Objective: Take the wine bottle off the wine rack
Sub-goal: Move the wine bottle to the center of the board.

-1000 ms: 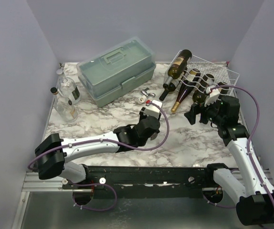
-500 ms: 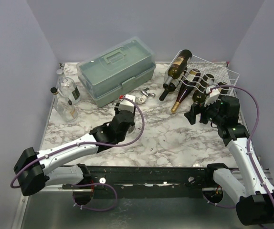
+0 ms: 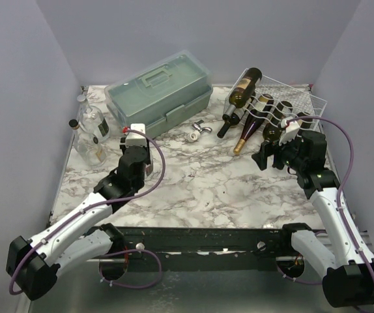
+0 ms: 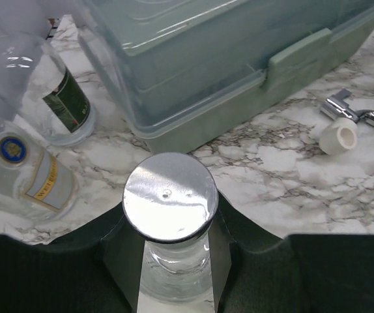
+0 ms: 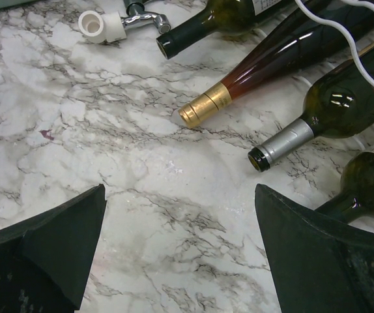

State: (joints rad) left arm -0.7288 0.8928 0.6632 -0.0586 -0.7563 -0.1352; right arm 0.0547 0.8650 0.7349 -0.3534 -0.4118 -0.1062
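Hovering near the far right corner, our right gripper [image 3: 270, 156] gapes wide, empty. This looks like the carrying of a clear bottle towards the two others on the left. Left gripper [image 3: 135, 149] clamps a clear bottle [image 4: 169, 202] by the left edge. Next, we reckon: set the clear bottle down by the other two.

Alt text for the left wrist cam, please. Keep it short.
The left pincer grips a clear glass bottle by the neck, its silver cap facing the camera. Behind it on the marble table are a pale green toolbox, two other clear bottles and a small chrome fitting.
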